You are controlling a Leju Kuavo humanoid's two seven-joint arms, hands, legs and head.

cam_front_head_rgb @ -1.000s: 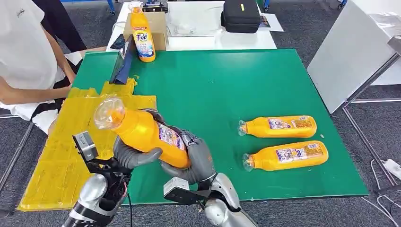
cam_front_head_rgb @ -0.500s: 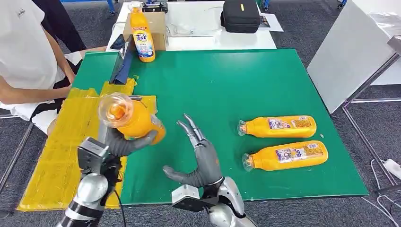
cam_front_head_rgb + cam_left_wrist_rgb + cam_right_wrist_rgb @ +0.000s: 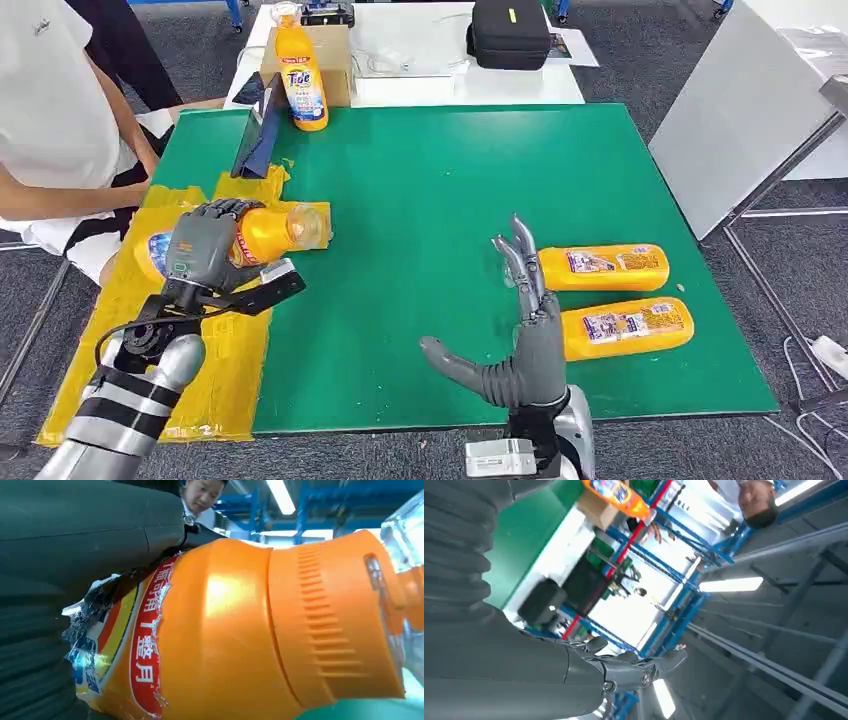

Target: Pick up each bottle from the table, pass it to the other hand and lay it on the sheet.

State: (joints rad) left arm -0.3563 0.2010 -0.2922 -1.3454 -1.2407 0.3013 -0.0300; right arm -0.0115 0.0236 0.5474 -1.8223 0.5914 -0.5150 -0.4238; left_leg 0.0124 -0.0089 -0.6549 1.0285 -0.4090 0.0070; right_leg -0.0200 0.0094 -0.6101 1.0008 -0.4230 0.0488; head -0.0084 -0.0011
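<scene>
My left hand (image 3: 203, 246) grips an orange bottle (image 3: 268, 231) lying sideways over the yellow sheet (image 3: 140, 330), its clear cap pointing right at the sheet's edge. The left wrist view shows that bottle (image 3: 240, 630) close up with my left hand (image 3: 60, 580) wrapped round its label. My right hand (image 3: 527, 335) is open, fingers upward, just left of two orange bottles lying on the green table: one farther (image 3: 600, 267), one nearer (image 3: 625, 328). In the right wrist view my right hand (image 3: 574, 675) holds nothing.
An upright orange Tide bottle (image 3: 300, 75) stands by a cardboard box at the back left. A dark blue object (image 3: 255, 130) leans there. A person in white (image 3: 60, 120) sits at the left. A black bag (image 3: 508, 32) lies on the white table behind.
My left hand has swung the bottle leftward and down from upright-tilted to lying over the sheet. My right hand, released from the bottle, has moved right toward the two lying bottles.
</scene>
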